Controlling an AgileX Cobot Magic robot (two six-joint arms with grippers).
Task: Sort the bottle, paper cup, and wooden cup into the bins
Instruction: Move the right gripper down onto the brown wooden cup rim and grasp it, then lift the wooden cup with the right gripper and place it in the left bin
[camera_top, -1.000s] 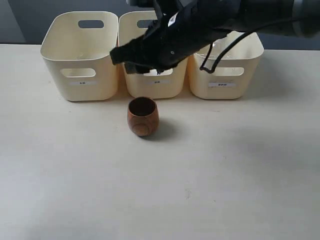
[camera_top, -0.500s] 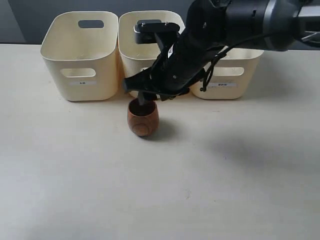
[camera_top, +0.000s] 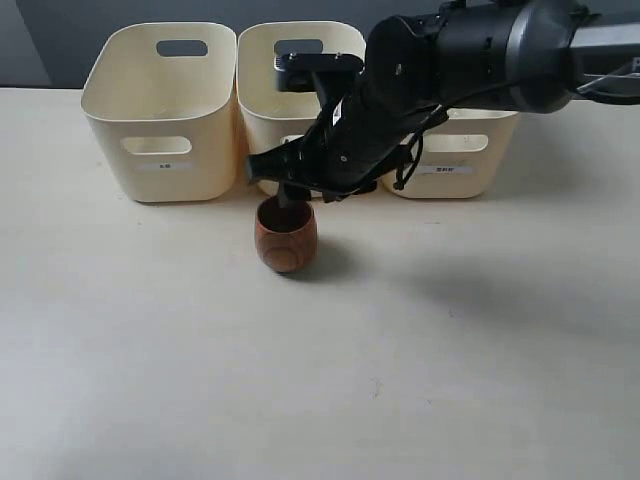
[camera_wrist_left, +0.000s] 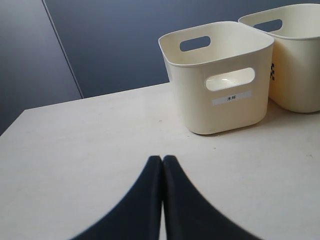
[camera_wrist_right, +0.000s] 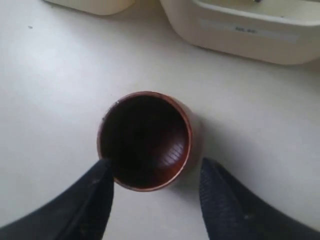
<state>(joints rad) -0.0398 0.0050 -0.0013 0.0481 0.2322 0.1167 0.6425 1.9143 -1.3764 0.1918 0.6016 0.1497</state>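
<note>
On the cream table (camera_top: 150, 350), before three bins (camera_top: 160, 110), our right gripper (camera_wrist_right: 155, 192) hangs spread wide astride the upright wooden cup (camera_top: 286, 233); our left gripper (camera_wrist_left: 162, 165) sits clenched, empty.

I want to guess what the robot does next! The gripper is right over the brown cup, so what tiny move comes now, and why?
Probably lower a little further, then close. The right gripper is open, its fingers straddling the wooden cup's rim without squeezing it yet. The cup stands upright on the table, in front of the bins, so it needs gripping first.
</note>
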